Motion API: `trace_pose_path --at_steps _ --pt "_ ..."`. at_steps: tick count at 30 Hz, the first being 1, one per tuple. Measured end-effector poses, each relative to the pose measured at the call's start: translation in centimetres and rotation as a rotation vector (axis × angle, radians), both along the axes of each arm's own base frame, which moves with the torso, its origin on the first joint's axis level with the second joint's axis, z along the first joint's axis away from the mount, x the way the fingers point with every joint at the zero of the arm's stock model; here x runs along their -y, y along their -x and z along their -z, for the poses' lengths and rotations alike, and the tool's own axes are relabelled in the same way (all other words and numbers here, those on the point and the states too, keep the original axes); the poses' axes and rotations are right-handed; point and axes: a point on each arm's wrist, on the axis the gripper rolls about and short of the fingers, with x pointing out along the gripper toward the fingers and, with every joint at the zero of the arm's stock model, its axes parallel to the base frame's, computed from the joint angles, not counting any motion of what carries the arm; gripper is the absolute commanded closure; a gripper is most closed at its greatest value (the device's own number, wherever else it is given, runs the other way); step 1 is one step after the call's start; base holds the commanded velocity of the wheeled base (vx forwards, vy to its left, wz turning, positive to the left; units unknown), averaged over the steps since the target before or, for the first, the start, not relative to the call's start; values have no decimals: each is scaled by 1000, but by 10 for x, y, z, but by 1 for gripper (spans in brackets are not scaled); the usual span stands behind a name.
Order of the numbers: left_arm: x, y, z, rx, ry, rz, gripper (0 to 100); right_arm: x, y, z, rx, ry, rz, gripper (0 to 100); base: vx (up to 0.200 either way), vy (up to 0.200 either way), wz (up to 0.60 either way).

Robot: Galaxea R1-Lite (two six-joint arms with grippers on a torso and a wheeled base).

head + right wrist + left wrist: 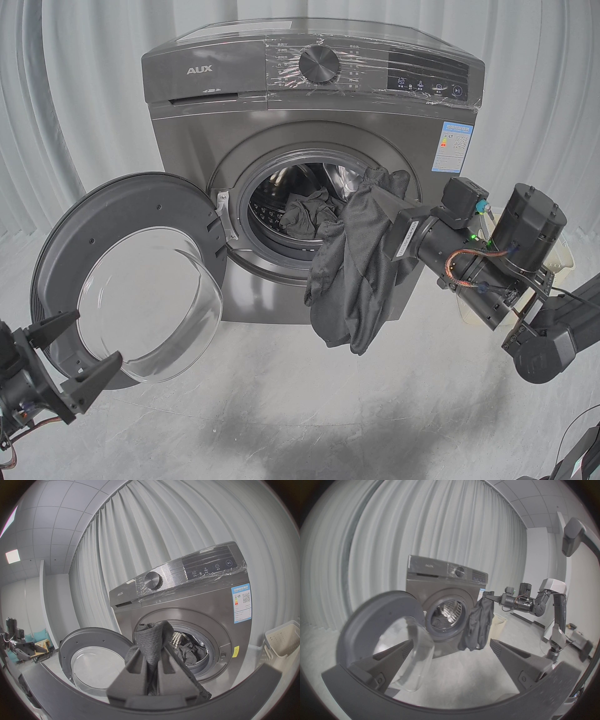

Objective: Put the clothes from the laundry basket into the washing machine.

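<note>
The right jaws are clamped on the upper bunch of a dark garment (353, 269). It hangs in a long drape straight below them, and its lower end dangles past the front lip of the washing machine (187, 137), outside the drum mouth (290, 184). That mouth lies just ahead of the jaws at about their height, and another dark piece (307, 214) already lies inside. To do this step well, I judge the jaws should travel deep into the drum before letting go. They might rise a little first, so the trailing cloth clears the lip rather than catching on it or slumping to the floor, and open only once most of the cloth is over the drum. The right arm (462, 256) reaches in roughly level from the side, wrist aimed at the opening, with the laundry basket (281, 639) behind it. The left jaws stand wide and empty, low beside the lower rim of the open door (125, 212), well apart from the garment.
</note>
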Motion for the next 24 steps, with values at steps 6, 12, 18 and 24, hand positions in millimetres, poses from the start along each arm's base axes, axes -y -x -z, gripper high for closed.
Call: trace_pose_path --at_steps 6,12,18,24 --pt "23 -41 1 -47 9 94 0 -6 -8 -1 2 -5 2 100 0 0 0" --pt "45 -81 13 -88 4 125 0 -8 -12 1 0 -5 4 100 0 0 0" --pt "63 -110 30 -162 -20 147 0 -11 -15 4 -15 -15 0 100 0 0 0" --pt "80 -128 46 -224 -47 170 0 -15 -18 7 -27 -22 -7 100 0 0 0"
